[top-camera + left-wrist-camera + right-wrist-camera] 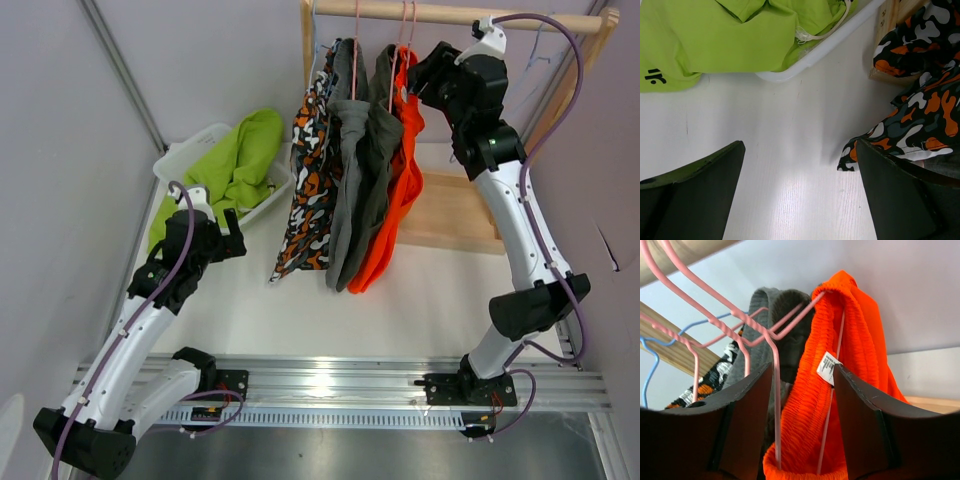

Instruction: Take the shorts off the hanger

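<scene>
In the white basket (186, 152) at ten o'clock, lime green shorts (236, 165), spilling over its rim. At twelve, on blue and pink hangers (756, 326) along a wooden rail (420, 12): camouflage shorts (308, 180), dark grey shorts (360, 170), orange shorts (400, 190), with the right gripper (802, 372) spread open astride the orange waistband and a hanger wire. Left gripper (800, 145) agape over the white table (330, 320) at eight, between basket and camouflage hem; pale walls around.

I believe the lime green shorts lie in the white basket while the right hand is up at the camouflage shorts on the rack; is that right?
Not quite. The right hand is up at the orange shorts, not the camouflage pair, as the right wrist view shows. The lime green shorts do lie in the white basket.
</scene>
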Robot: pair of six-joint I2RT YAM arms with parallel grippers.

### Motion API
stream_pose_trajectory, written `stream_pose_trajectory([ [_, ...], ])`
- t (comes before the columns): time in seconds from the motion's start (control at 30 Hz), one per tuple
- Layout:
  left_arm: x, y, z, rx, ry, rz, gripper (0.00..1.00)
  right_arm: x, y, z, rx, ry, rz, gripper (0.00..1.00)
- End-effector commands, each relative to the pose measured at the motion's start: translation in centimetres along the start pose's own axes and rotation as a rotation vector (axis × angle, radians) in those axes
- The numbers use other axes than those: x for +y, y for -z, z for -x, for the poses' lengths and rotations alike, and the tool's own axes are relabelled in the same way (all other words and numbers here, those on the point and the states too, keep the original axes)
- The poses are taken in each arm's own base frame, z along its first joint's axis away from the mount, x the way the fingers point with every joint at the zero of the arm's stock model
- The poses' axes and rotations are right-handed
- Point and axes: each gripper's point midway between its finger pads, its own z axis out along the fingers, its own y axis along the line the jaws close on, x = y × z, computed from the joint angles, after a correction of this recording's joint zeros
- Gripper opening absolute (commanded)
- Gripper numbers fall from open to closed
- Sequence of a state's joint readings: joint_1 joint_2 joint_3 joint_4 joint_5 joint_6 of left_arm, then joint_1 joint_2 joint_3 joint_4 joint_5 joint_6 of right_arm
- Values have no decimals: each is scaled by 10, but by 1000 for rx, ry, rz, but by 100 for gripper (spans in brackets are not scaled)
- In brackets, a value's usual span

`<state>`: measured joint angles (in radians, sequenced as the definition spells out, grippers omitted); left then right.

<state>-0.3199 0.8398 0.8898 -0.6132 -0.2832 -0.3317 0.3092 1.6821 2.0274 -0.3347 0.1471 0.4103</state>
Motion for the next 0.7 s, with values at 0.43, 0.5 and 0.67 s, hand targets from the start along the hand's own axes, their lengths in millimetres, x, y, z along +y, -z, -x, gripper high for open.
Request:
stream_pose_trajectory([
  [0.43, -4, -1, 4, -17, -14, -14, 99, 15, -43, 11, -42, -13, 46, 54],
  [0.5, -4, 0, 5, -19, -13, -15, 99, 15, -48, 14, -54, -11, 46, 46],
  [0.67, -3, -1, 4, -16, -15, -13, 99, 12, -65, 11, -61, 4, 32, 7],
])
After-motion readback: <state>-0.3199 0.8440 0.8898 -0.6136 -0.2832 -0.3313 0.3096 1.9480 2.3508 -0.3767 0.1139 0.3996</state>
